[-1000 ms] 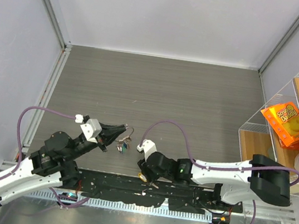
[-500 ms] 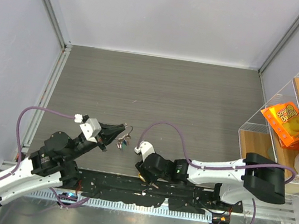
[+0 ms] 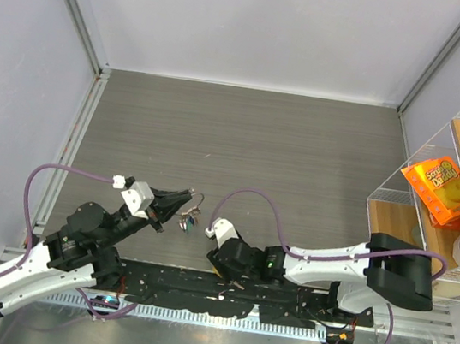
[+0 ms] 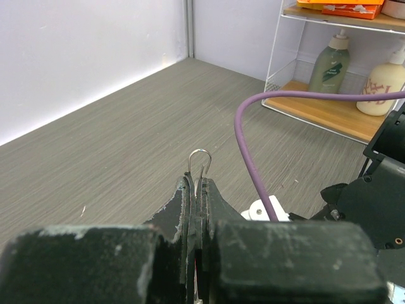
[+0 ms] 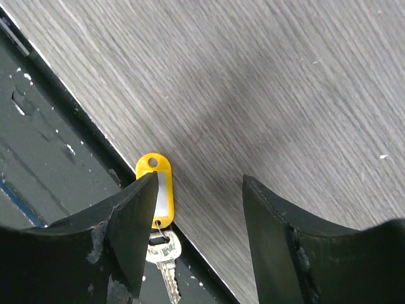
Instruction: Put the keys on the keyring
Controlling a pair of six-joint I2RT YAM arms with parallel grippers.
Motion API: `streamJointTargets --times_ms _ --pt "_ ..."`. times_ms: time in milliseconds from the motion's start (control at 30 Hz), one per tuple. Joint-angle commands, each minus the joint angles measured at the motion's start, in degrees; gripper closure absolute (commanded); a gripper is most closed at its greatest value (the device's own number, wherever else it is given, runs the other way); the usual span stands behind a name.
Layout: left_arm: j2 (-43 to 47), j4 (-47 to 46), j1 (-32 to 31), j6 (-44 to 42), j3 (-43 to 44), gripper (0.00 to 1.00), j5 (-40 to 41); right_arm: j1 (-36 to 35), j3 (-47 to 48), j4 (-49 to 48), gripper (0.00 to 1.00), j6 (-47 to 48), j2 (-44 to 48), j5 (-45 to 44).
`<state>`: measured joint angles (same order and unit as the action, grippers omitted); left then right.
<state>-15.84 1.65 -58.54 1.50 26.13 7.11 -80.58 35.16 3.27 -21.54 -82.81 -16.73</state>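
Keyring (image 4: pixel 200 151) pinched in L fingers (image 4: pixel 218 197) — R fingers (image 5: pixel 126 218) apart over yellow key (image 5: pixel 163 193).

A tagged key (image 5: pixel 156 191) lies at the near edge of the table (image 3: pixel 243 139), right of the keyring (image 4: pixel 200 151).

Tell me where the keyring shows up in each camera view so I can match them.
Top external: the keyring sits left of centre, low in the picture, at the tip of the left claw.
Left wrist: the keyring stands at centre, poking out of the shut left claw.
Right wrist: not in it.
Shared landmark: the grey wood-grain tabletop, seen in all three.
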Motion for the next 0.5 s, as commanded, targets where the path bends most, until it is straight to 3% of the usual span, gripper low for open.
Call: streamJointTargets --times_ms 0,233,467 --pt "0.02 -2.62 -0.17 -0.27 1.29 1.00 1.23 -0.37 2.55 1.30 0.38 -0.17 -2.62 -5.93" --pt "-0.42 -2.35 -0.17 -1.14 1.29 1.00 2.02 0.59 6.50 5.42 0.37 -2.98 -9.38 -12.70" --pt "0.45 -2.00 -0.17 -1.32 0.85 1.00 3.17 11.13 7.38 3.15 0.37 -4.04 -11.94 -9.46"
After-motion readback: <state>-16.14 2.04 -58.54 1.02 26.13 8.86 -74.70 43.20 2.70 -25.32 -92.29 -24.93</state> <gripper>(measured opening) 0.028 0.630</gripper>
